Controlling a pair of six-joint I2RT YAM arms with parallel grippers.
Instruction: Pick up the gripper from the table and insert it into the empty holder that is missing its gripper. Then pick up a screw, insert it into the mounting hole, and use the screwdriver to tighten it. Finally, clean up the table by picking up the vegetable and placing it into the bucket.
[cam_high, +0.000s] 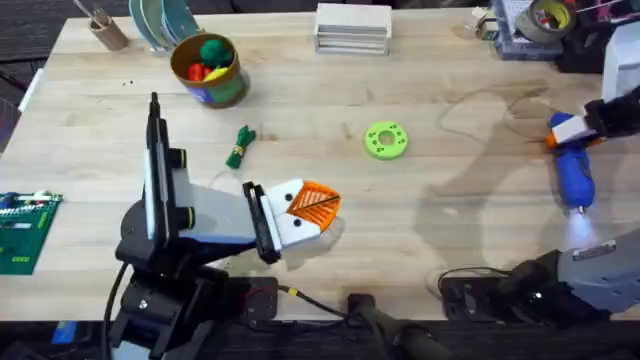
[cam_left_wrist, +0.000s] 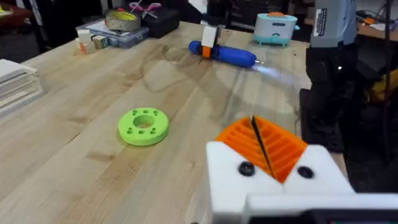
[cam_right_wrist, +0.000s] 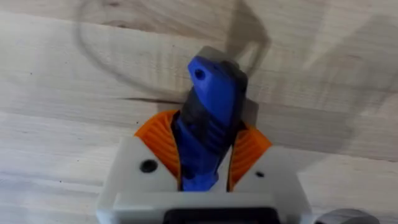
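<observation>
Light wooden table (cam_high: 420, 250), green vegetable (cam_high: 240, 146), bucket (cam_high: 210, 70), green holed disc (cam_high: 385, 140), circuit board (cam_high: 22, 230)

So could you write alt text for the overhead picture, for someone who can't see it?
The right hand grips a blue screwdriver at the wooden table's right edge, while the left hand, orange pads together, rests low near the front. Between them lies a green disc; behind and to the left of the left hand lie a green vegetable and a bucket.

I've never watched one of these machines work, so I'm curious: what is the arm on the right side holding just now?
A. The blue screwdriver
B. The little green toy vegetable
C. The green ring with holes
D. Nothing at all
A: the right gripper has its orange pads closed around the blue screwdriver, which also shows at the table's right edge in the overhead view.
</observation>
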